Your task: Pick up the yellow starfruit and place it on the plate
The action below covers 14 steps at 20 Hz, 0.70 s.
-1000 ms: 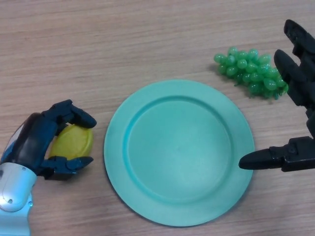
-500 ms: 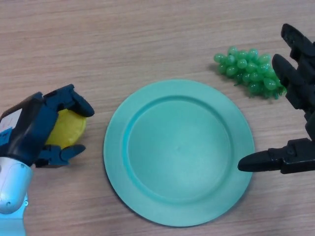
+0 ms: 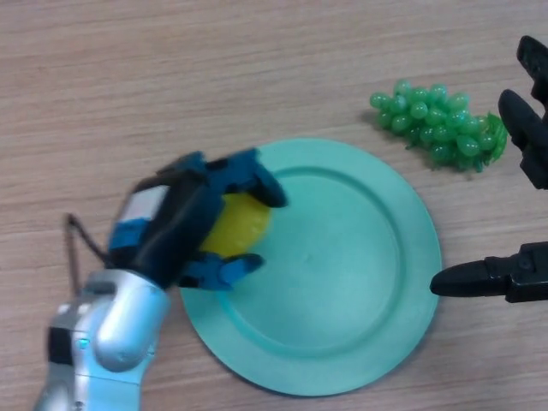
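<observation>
Holding the yellow starfruit (image 3: 235,224) in your left hand (image 3: 184,224), you have the fingers and thumb curled round it from above and below, so only a patch of yellow shows between them. The fruit sits over the plate (image 3: 360,257), at about 9 o'clock on its face, just inside the rim; whether it touches the plate surface or hangs above it cannot be told from the head view.

Judge the starfruit as a light, stiff piece, probably a plastic model with a smooth skin, so it may slip if the grasp loosens unevenly. It looks unlikely to bruise or break on a short drop. The hold across its body, with fingers on one flank and thumb on the other, looks like the sensible place; the ridges, if it has them, are hidden by your fingers.

Your right hand (image 3: 514,278) waits at the plate's 3 o'clock edge, its fingers straight and spread, the thumb pointing toward the rim, gripping nothing.

Counting what lies on the table (image 3: 128,77): one starfruit, one green plate, and one bunch of green grapes (image 3: 435,127) at about 1 o'clock from the plate, well clear of its rim. Two hands are in view.
</observation>
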### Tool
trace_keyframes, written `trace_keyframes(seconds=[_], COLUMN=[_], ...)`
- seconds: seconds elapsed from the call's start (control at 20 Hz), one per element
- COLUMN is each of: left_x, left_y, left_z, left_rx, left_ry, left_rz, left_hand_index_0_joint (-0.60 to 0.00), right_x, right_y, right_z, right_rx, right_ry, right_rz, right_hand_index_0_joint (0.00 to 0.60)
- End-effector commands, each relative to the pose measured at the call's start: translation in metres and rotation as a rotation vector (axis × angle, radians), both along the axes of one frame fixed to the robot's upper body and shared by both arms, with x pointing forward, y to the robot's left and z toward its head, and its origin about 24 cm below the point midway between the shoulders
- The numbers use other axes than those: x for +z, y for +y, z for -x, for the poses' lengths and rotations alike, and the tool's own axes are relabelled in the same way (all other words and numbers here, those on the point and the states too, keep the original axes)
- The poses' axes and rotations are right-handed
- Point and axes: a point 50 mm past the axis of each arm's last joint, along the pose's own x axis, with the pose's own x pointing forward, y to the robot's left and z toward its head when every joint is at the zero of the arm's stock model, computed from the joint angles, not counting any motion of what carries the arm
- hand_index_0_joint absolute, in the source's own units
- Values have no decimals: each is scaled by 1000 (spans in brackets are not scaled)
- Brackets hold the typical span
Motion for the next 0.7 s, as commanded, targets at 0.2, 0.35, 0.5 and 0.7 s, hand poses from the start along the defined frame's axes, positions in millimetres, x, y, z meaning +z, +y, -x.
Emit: trace_keyframes(seconds=[0.2, 0.35, 0.5, 0.7], left_x=[16, 15, 14, 9], left_y=[-2, -3, -4, -5], left_z=[-4, -5, -5, 1], left_rx=[51, 49, 40, -5], left_ry=[6, -18, -18, -46], left_rz=[133, 117, 99, -2], left_hand_index_0_joint=[-600, -600, -300, 0], right_x=[30, 31, 32, 35], right_y=[-8, -8, -7, -7], right_z=[17, 18, 19, 21], right_rx=[-27, -38, -37, -47], right_ry=[-220, -215, -215, -239], right_rz=[31, 25, 21, 33], right_hand_index_0_joint=[0, 0, 0, 0])
